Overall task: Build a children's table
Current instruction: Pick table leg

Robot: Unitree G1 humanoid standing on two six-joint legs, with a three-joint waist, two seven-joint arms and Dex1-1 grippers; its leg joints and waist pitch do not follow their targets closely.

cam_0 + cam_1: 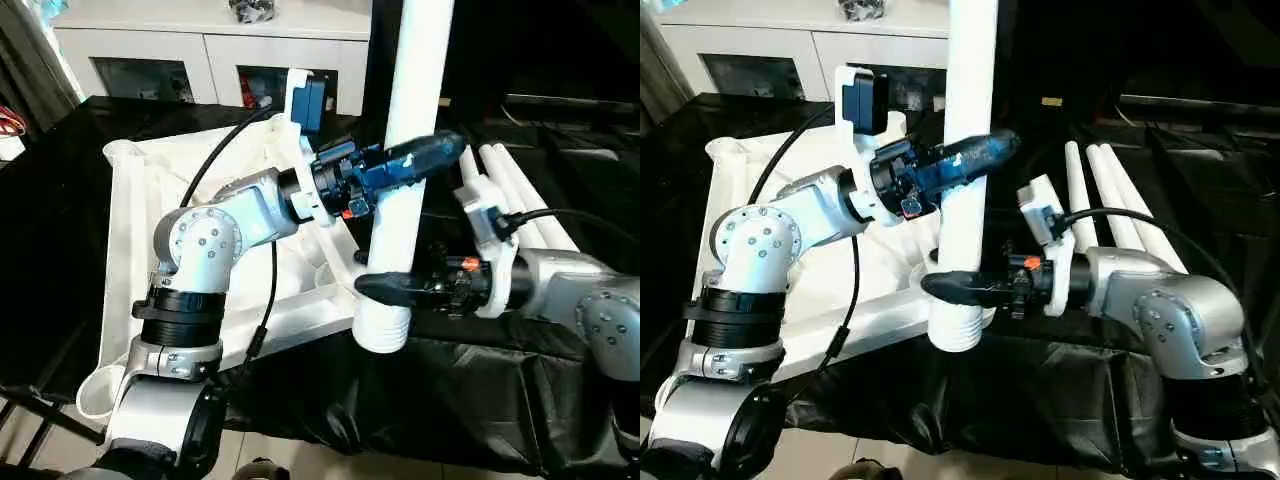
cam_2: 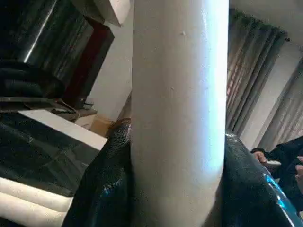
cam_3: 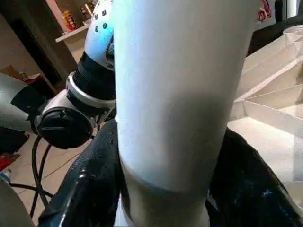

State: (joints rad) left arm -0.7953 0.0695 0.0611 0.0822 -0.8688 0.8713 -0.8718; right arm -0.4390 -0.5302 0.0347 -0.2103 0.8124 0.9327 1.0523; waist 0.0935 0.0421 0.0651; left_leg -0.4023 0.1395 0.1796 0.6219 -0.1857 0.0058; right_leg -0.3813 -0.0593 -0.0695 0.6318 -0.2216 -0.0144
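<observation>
Both tools, L & R, clamp upright leg at tabletop corner; spare legs beside R arm.

top of the leg runs off the frame, and its threaded bottom end covers that table corner socket

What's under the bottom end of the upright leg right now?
The leg ends in a ribbed collar at the tabletop's near corner. Whether it sits in a socket is hidden by the collar and right gripper.
</observation>
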